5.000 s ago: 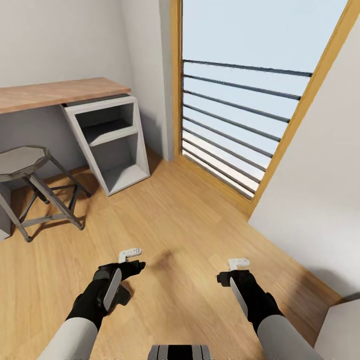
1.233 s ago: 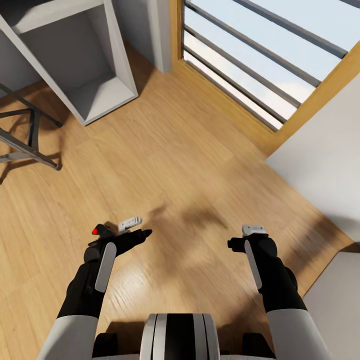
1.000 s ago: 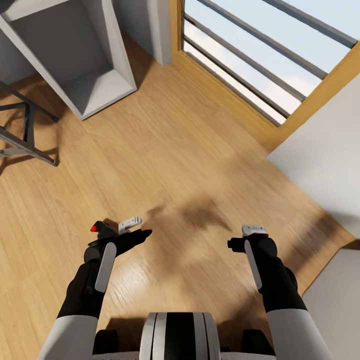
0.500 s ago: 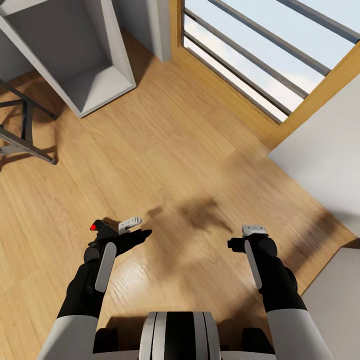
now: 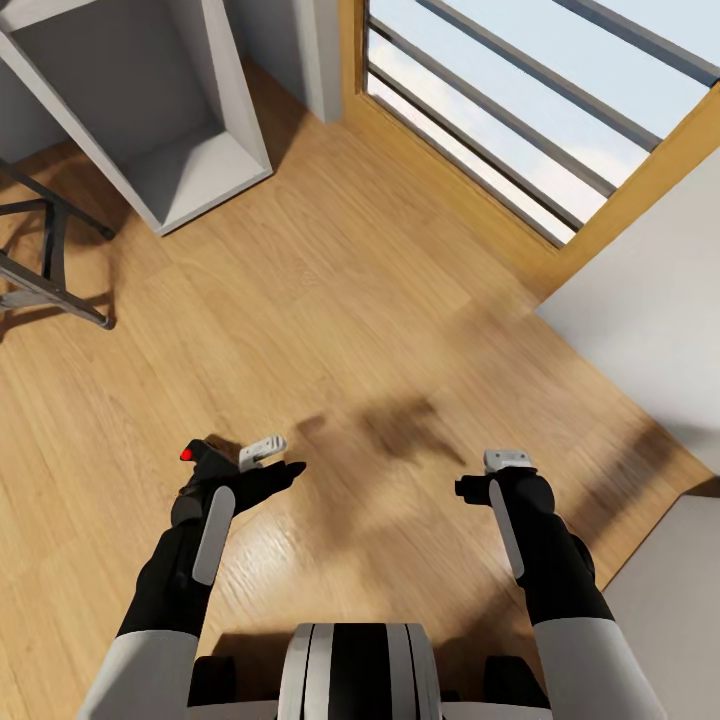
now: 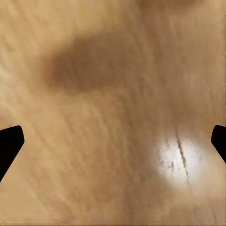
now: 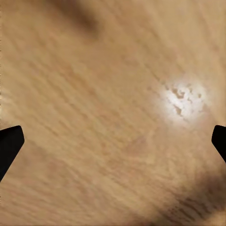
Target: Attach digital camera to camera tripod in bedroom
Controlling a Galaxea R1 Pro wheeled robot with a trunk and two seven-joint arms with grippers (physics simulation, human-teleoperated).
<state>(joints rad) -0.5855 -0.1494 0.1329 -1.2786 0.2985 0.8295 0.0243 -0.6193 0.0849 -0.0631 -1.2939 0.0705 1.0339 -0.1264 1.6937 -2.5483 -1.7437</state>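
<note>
Head cam is looking pretty much straight down at the light wood floor [image 5: 330, 300] of the bedroom, both arms stuck out fwd in the bottom half of the frame. The digital camera [image 5: 203, 458] is at lower left, a small black lump w/ its red button facing up, sitting right against the outer side of the left pincer [image 5: 270, 462]. Can't tell from here what's actually carrying it, tbh. In the left wrist view the left pincer [image 6: 113, 141] is spread wide, the black tips sit at opposite edges of the pic w/ just blurry floor, a dark shadow patch and a bright glare spot btwn them. Same deal w/ the right pincer [image 5: 488, 475] at lower right: wide apart and holding nothing, and the right wrist view [image 7: 113, 141] shows bare wood and a glare spot btwn its tips. Upper left of the head view has a white open shelf unit [image 5: 225, 110] standing on the floor, w/ dark metal stool legs [image 5: 50, 280] at the left edge next to it. Top right is a big wood-framed window [image 5: 450, 205] w/ grey horizontal bars, sky behind. White wall [image 5: 650, 300] slants down the right side. The robot's trunk [image 5: 355, 675] is at bottom centre.
</note>
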